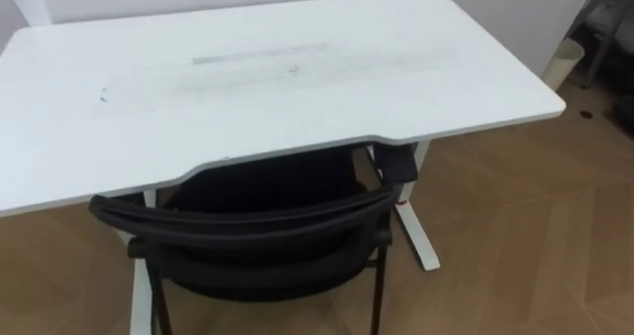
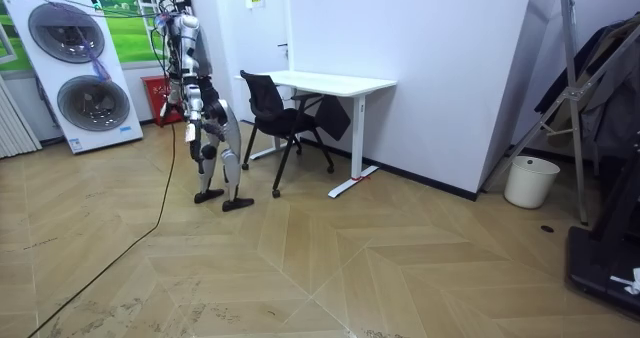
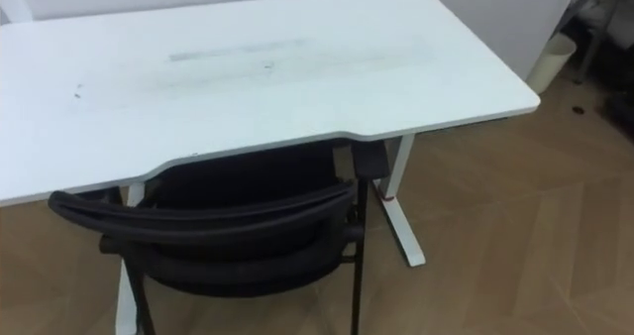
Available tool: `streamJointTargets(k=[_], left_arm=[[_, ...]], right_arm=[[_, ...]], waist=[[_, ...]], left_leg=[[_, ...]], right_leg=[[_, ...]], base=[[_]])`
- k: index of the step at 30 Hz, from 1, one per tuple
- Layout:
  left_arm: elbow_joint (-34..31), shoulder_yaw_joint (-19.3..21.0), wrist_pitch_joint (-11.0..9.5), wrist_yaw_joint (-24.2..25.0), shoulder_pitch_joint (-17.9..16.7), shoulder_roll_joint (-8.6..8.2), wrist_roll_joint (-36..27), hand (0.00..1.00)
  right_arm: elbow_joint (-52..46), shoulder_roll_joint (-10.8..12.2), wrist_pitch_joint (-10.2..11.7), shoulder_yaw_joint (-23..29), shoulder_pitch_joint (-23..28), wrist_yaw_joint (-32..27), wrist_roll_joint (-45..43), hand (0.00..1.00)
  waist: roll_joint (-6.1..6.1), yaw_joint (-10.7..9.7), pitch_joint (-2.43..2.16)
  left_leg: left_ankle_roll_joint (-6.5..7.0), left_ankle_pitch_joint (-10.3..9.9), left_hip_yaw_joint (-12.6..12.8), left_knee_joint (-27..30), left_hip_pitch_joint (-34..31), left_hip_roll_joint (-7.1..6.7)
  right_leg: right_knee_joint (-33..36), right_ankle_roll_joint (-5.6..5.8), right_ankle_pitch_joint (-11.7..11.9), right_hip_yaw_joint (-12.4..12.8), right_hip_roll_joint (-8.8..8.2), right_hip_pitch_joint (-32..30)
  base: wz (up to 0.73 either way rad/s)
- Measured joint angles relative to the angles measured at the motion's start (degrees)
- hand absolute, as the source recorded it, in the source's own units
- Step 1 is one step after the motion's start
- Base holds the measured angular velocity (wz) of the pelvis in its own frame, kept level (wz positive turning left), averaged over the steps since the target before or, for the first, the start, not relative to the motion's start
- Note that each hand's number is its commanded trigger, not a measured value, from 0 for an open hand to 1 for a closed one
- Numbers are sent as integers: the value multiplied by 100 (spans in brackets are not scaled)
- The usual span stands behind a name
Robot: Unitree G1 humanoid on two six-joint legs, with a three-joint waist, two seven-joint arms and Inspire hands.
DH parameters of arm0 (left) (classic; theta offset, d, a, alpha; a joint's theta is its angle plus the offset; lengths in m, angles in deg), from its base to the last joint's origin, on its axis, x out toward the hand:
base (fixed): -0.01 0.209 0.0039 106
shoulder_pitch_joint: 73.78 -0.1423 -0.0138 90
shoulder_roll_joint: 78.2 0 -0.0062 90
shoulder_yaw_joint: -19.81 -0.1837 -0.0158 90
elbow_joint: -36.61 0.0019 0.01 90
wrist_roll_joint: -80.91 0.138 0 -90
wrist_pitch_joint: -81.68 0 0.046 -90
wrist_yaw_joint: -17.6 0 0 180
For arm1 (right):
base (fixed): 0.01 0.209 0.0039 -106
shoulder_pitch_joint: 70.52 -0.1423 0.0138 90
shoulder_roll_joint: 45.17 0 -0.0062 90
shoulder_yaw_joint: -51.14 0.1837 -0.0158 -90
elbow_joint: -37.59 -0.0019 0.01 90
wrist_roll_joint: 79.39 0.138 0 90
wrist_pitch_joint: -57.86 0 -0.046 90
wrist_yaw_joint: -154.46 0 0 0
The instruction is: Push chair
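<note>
The backrest of the chair (image 1: 248, 221) stands straight ahead of me, just short of the desk (image 1: 277, 67) edge, with the seat under the top. Above the backrest, the way to the bare desktop is open. To the right, past the white desk leg (image 1: 420, 236), I see open floor (image 1: 525, 226), with a bin (image 1: 565, 62) well off by the wall (image 1: 505, 13).

Wood floor (image 1: 515, 236): white desk (image 1: 446, 67), black chair (image 1: 258, 226) tucked under; probably pale bin (image 1: 563, 62).
</note>
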Motion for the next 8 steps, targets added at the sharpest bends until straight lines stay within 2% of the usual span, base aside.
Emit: streamJointTargets(k=[2, 3, 5, 6, 7, 8], left_arm=[[-3, -503, 163, 154, 314, 19, 448, 0], [-14, -810, 283, 283, 616, 36, 832, 0], [-112, -1306, 405, 442, 1062, 62, 1340, 0], [-244, -1559, 414, 536, 1278, 64, 1611, 0], [-358, -1694, 413, 569, 1353, 63, 1738, 0], [-552, -1931, 409, 637, 1486, 62, 1934, 0]], right_arm=[[26, -3, -149, -468, -294, 47, -381, 0], [29, -3, -248, -676, -542, 124, -602, 0], [-25, -7, -255, -1016, -846, 202, -659, 0], [-156, -6, -252, -1248, -1002, 262, -634, 0], [-280, -4, -254, -1392, -1091, 290, -640, 0], [-477, -14, -241, -1641, -1173, 373, -671, 0]], waist=[[6, 0, 51], [6, -8, 69], [12, -27, 87], [19, -27, 96], [21, -27, 104], [34, -26, 132]], left_leg=[[34, 5, 23, -1, 22, -25], [44, 6, 32, 0, 23, -32], [48, 8, 28, -2, 9, -35], [47, 11, 22, -14, 5, -55], [45, 13, 20, -22, 4, -50], [41, 15, 15, -30, -8, -37]], right_leg=[[-7, 20, 35, 42, -11, 14], [-23, 22, 58, 57, -13, 15], [-71, 23, 83, 50, -7, 24], [-110, 17, 96, 39, 11, 34], [-114, 16, 96, 33, 20, 29], [-122, 8, 91, 21, 38, 22]], base=[[-6], [-7], [0], [0], [0], [0]])
